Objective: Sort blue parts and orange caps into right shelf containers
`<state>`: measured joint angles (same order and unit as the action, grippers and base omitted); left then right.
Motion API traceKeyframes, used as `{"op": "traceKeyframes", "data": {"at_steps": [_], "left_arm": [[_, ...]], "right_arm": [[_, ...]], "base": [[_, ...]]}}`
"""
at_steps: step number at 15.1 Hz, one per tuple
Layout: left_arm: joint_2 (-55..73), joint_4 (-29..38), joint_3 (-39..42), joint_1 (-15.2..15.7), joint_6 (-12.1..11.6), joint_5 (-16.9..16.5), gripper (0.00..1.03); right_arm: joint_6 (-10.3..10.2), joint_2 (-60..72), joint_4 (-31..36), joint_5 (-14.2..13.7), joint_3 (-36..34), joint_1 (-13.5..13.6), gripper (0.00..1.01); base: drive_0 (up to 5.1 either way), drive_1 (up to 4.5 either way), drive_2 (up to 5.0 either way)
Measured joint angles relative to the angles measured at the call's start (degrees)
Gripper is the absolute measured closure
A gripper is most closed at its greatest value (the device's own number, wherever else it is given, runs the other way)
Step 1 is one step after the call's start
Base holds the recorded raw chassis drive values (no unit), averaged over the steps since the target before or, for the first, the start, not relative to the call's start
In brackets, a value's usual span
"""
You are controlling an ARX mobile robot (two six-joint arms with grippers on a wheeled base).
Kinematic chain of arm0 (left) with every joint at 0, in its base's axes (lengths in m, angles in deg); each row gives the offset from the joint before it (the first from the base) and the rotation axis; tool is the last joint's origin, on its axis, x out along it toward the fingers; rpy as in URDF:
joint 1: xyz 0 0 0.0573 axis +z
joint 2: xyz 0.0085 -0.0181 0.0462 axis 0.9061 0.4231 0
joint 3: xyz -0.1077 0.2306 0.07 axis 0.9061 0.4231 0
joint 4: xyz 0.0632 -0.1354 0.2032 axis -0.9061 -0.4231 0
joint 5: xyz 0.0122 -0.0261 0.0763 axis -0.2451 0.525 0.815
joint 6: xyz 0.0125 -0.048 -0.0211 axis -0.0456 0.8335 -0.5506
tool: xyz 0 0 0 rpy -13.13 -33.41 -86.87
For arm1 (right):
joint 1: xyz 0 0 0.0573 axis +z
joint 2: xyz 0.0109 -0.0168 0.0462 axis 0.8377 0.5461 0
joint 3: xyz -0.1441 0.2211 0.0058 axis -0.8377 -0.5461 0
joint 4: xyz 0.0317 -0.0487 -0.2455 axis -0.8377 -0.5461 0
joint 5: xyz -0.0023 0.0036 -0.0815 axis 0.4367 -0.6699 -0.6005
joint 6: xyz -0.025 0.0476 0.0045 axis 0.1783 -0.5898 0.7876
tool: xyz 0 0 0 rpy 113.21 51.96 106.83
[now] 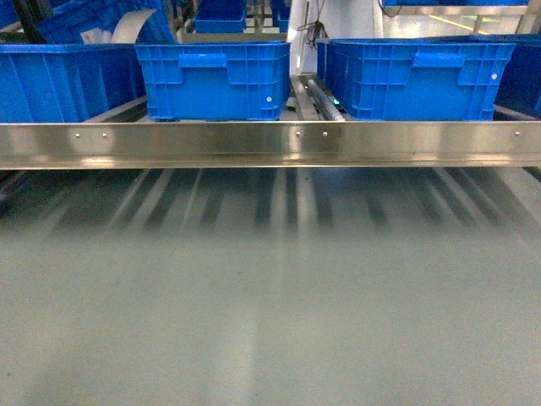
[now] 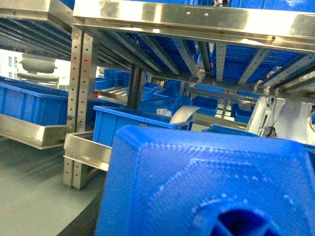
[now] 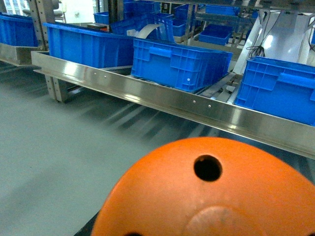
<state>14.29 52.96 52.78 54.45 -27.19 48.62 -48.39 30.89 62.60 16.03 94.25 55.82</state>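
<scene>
A large blue part [image 2: 206,182] with a ribbed face and a round hub fills the bottom of the left wrist view. It hangs clear of the floor, with my left gripper shut on it and the fingers hidden behind it. An orange cap [image 3: 206,196], domed with small round holes, fills the bottom of the right wrist view, held the same way by my right gripper. The steel shelf [image 1: 270,144] carries blue containers: one at the right [image 1: 418,76] [image 3: 280,91] and one in the middle [image 1: 213,80] [image 3: 179,64]. Neither gripper shows in the head view.
A third blue crate [image 1: 59,80] stands at the shelf's left. Grey floor [image 1: 270,321] lies in front of the rail. A perforated steel upright [image 2: 81,103] and a low rail [image 2: 88,150] stand left of the blue part, with higher shelf levels [image 2: 197,19] overhead.
</scene>
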Motion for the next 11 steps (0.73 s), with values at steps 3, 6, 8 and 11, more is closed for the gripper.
{"op": "traceKeyframes", "data": {"at_steps": [3, 6, 8, 11], "left_arm": [[0.0, 0.0, 0.0, 0.0, 0.0, 0.0, 0.57], [0.0, 0.0, 0.0, 0.0, 0.0, 0.0, 0.57], [0.0, 0.0, 0.0, 0.0, 0.0, 0.0, 0.57], [0.0, 0.0, 0.0, 0.0, 0.0, 0.0, 0.57]], "right_arm": [[0.0, 0.0, 0.0, 0.0, 0.0, 0.0, 0.59], [0.0, 0.0, 0.0, 0.0, 0.0, 0.0, 0.59], [0.0, 0.0, 0.0, 0.0, 0.0, 0.0, 0.59], [0.0, 0.0, 0.0, 0.0, 0.0, 0.0, 0.59]], "base": [[0.0, 0.00, 0.0], [0.0, 0.00, 0.0], [0.0, 0.00, 0.0], [0.0, 0.00, 0.0]]}}
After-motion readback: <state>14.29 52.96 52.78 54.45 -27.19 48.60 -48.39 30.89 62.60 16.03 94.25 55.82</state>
